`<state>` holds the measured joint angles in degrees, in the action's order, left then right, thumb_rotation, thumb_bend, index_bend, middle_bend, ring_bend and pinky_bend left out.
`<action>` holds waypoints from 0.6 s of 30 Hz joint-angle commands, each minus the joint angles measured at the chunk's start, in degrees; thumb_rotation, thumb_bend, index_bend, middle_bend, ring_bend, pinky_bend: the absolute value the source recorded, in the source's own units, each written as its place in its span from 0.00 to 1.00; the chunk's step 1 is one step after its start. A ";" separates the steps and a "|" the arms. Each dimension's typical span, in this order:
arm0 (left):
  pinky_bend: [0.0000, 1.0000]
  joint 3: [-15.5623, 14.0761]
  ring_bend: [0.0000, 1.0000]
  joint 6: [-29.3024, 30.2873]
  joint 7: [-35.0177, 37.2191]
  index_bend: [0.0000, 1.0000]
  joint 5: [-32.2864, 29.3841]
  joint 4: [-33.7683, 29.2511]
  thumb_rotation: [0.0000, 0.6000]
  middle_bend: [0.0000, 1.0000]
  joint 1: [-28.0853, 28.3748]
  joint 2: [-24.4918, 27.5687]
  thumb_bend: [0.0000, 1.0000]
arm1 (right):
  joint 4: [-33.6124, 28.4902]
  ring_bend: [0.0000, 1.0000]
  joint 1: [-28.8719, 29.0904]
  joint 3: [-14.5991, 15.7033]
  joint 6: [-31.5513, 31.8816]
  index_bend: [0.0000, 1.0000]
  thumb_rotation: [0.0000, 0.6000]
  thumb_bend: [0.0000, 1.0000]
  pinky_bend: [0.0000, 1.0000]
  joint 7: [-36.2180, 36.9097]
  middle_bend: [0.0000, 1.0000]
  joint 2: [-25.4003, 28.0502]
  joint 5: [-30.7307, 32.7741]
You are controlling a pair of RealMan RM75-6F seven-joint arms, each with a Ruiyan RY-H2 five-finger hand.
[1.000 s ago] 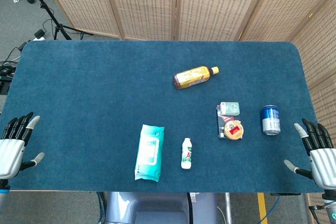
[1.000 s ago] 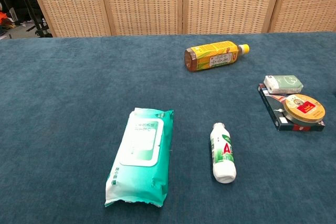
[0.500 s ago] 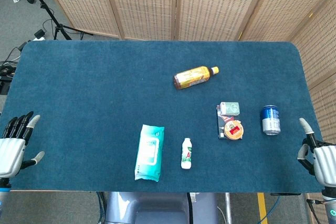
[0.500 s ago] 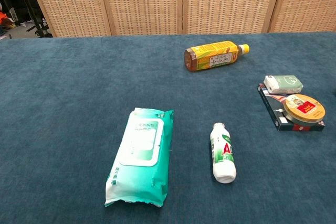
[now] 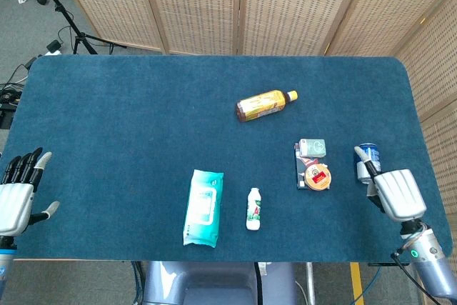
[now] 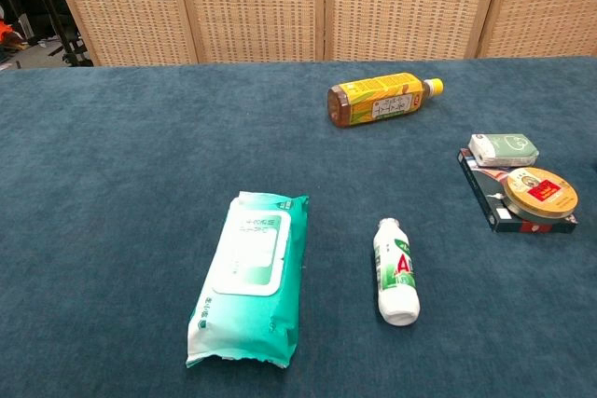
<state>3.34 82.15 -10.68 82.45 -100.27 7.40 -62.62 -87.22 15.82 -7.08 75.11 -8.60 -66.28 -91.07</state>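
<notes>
My right hand (image 5: 395, 192) is over the table's front right, its back turned to the head camera. Its fingers (image 5: 364, 162) reach above a blue can (image 5: 365, 153) lying on its side and partly cover it; I cannot tell whether they touch, and no grip shows. At the table's front left edge my left hand (image 5: 18, 191) holds nothing, fingers spread. Neither hand appears in the chest view.
On the blue table (image 5: 128, 126) lie a green wipes pack (image 5: 203, 207) (image 6: 250, 275), a small white bottle (image 5: 253, 208) (image 6: 395, 270) and a yellow tea bottle (image 5: 265, 104) (image 6: 382, 99). A round tin (image 5: 318, 176) (image 6: 541, 190) sits on a dark box (image 6: 480, 188), beside a small packet (image 5: 313, 148) (image 6: 504, 148).
My right hand has swung in from the table's right edge and come in above the blue can. The left hand has barely moved.
</notes>
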 commanded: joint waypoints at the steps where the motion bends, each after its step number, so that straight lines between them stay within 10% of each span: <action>1: 0.00 0.30 0.00 -0.28 -0.40 0.00 -0.59 -0.06 1.00 0.00 0.24 -0.23 0.20 | -7.23 0.90 7.43 -2.64 -12.89 0.00 1.00 1.00 1.00 -10.36 0.77 0.78 8.85; 18: 0.00 1.13 0.00 -2.16 2.06 0.00 -3.42 -0.28 1.00 0.00 0.90 0.91 0.21 | -12.19 0.91 18.31 -3.55 -25.32 0.00 1.00 1.00 1.00 -29.52 0.77 -0.26 35.76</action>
<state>4.50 80.07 -8.68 79.05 -100.56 8.27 -61.73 -98.36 32.28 -10.94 50.82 -35.41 -66.69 -58.84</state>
